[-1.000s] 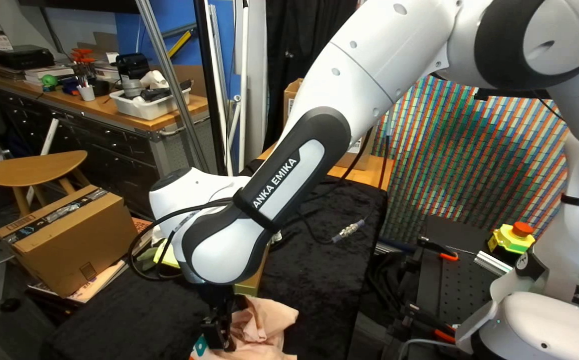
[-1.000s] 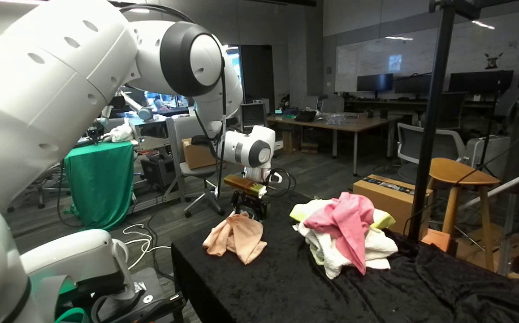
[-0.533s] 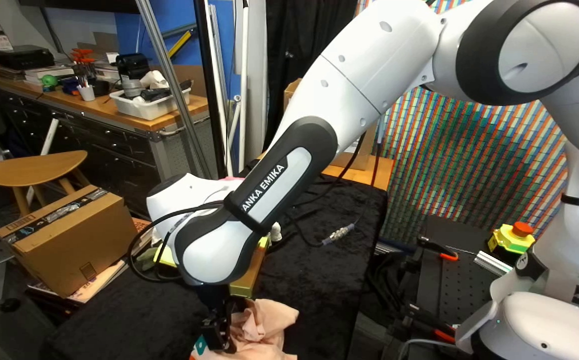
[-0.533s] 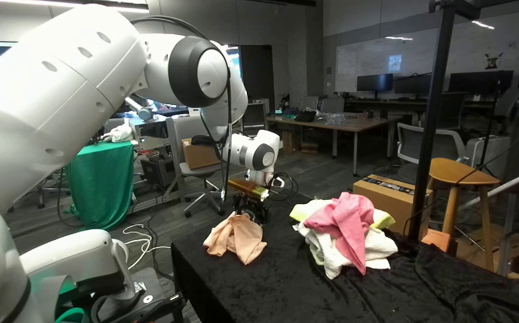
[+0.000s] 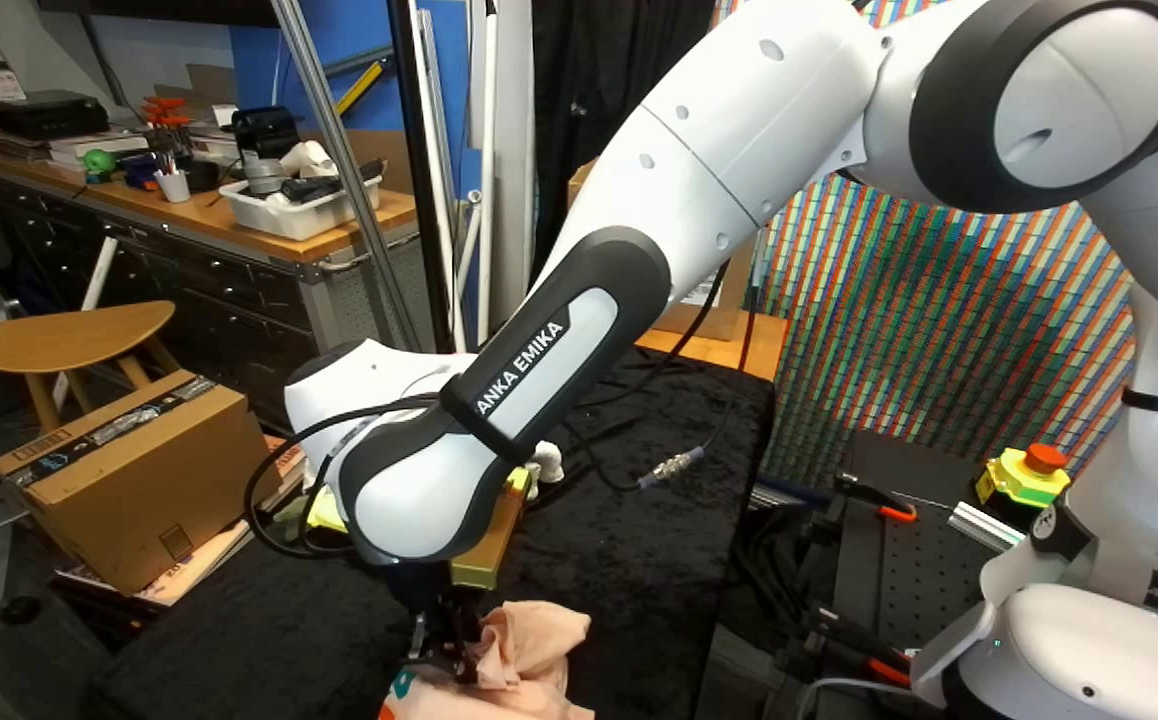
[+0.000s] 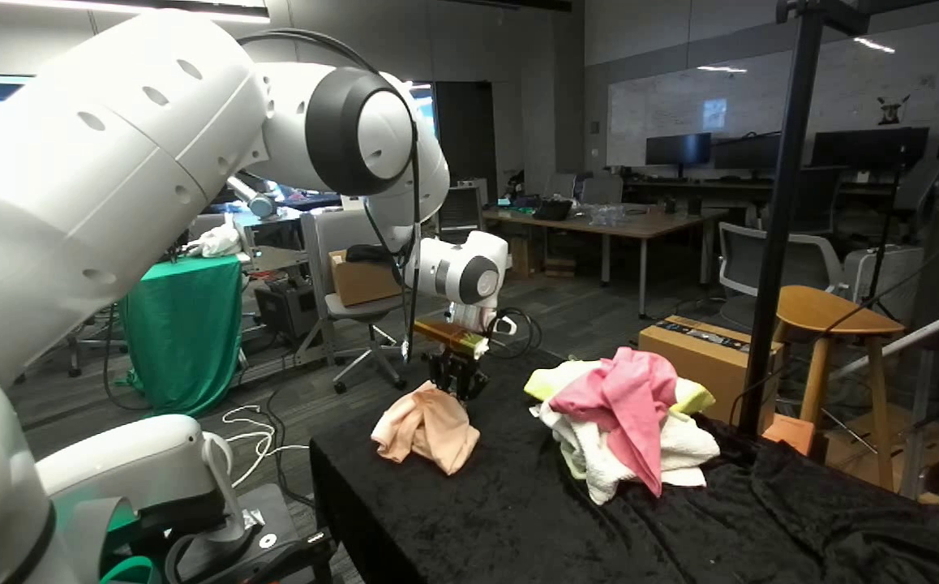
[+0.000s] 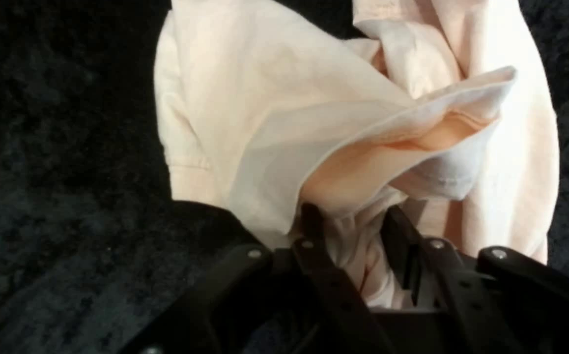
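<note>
A crumpled peach cloth (image 6: 429,434) lies near the edge of the black-covered table (image 6: 534,519), and it shows in both exterior views. From above, in the wrist view, the peach cloth (image 7: 289,73) is folded over itself with one raised, open fold. My gripper (image 7: 353,215) points down into its near side, with bunched fabric squeezed between the two dark fingers (image 7: 402,236). Fabric meets both pads, and part of the left fingertip is sunk in a fold. In an exterior view the gripper (image 5: 449,660) is partly hidden by the wrist and cloth.
A heap of pink, white and yellow-green cloths (image 6: 628,422) lies on the same table. Beyond it stand a dark upright post (image 6: 773,235), a cardboard box (image 6: 701,345) and a wooden stool (image 6: 834,312). A loose cable with a metal connector (image 5: 671,467) hangs over the table.
The arm has sunk slightly, mostly in the first half second. Since then the jaws have drawn together from wide, and the peach cloth has been pulled in and bunched at the fingers.
</note>
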